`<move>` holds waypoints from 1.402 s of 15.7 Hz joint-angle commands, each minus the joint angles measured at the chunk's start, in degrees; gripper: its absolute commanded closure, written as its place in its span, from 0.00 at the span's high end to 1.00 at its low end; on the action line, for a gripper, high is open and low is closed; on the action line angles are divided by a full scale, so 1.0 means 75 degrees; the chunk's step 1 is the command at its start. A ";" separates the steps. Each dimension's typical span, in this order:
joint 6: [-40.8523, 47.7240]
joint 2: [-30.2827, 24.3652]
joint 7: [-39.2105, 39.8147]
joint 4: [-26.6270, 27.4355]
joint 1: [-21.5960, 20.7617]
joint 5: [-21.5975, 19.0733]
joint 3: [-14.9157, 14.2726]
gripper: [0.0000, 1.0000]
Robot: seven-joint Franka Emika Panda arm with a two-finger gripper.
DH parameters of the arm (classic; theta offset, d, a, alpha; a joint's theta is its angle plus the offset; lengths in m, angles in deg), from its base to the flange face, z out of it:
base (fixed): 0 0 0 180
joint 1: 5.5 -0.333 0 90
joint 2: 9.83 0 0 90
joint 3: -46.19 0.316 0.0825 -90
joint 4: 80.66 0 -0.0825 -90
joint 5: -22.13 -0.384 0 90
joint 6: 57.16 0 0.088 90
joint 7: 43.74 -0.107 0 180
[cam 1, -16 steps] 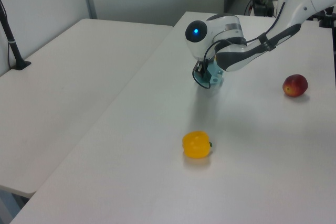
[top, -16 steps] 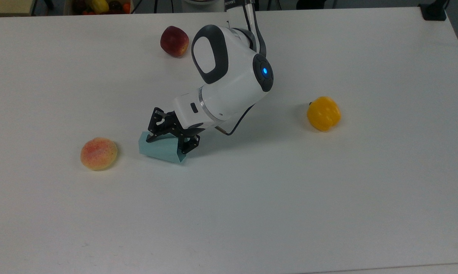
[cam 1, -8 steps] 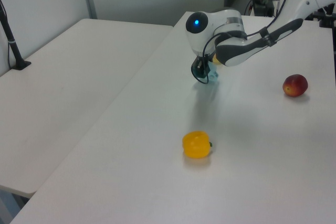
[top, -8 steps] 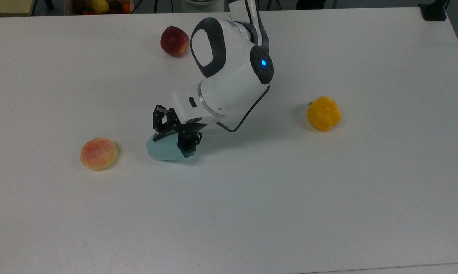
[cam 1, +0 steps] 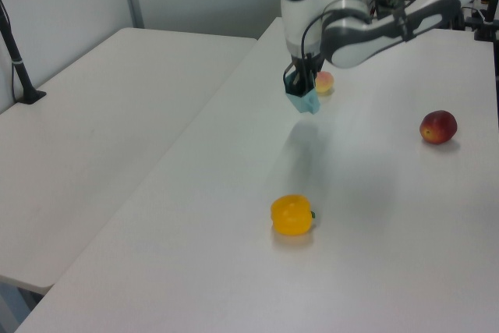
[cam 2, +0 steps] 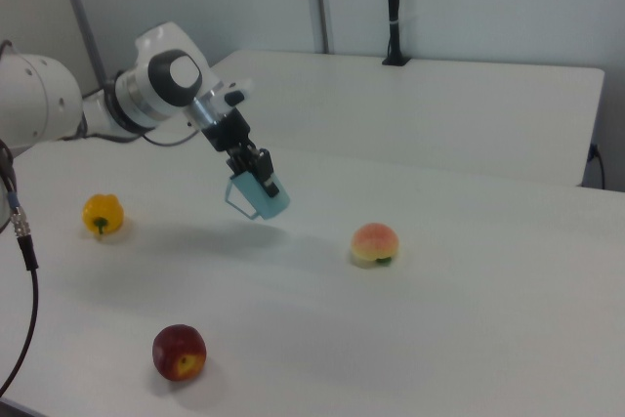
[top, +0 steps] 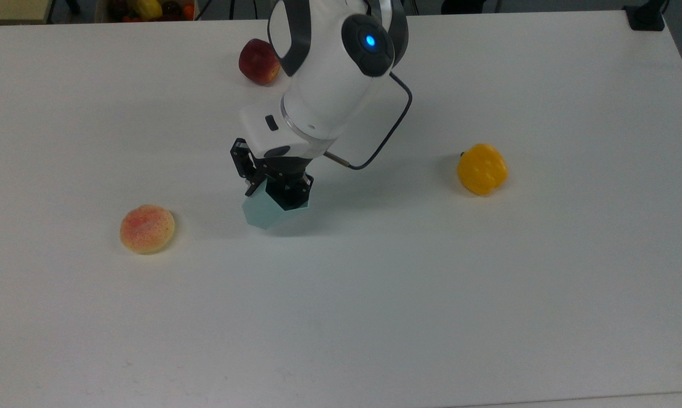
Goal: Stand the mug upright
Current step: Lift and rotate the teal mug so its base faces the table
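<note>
The pale teal faceted mug (top: 259, 215) hangs off the table, tilted, with my gripper (top: 273, 194) shut on its upper part. In the right view the mug (cam 2: 264, 196) is clearly clear of the table surface, its angular handle pointing to the right view's left, and the gripper (cam 2: 253, 171) grips it from above at a slant. In the left view the mug (cam 1: 305, 101) hangs just below the gripper (cam 1: 298, 84), in front of the peach. The black fingers cover part of the mug's rim.
A peach (top: 146, 228) lies to the top view's left of the mug, a red apple (top: 259, 61) behind the arm, and a yellow bell pepper (top: 482, 169) at the top view's right. A box of fruit (top: 148, 8) sits beyond the table's far edge.
The mug lay on its side on the table under the gripper; now it is lifted and turned more upright. The wrist rose, swung steeper and shifted slightly to the top view's right.
</note>
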State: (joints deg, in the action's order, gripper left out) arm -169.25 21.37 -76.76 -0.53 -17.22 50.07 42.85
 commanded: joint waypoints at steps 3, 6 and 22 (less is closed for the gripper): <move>0.0917 -0.1288 0.2862 0.0262 0.0238 -0.2129 0.0012 0.00; 0.0953 -0.1721 0.4046 0.0646 0.0519 -0.3125 0.0059 0.00; -0.1601 -0.1290 0.7379 0.2559 0.0883 -0.4792 0.0410 0.00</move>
State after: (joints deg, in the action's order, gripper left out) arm -177.30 10.71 -22.88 17.26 -10.72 15.20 44.55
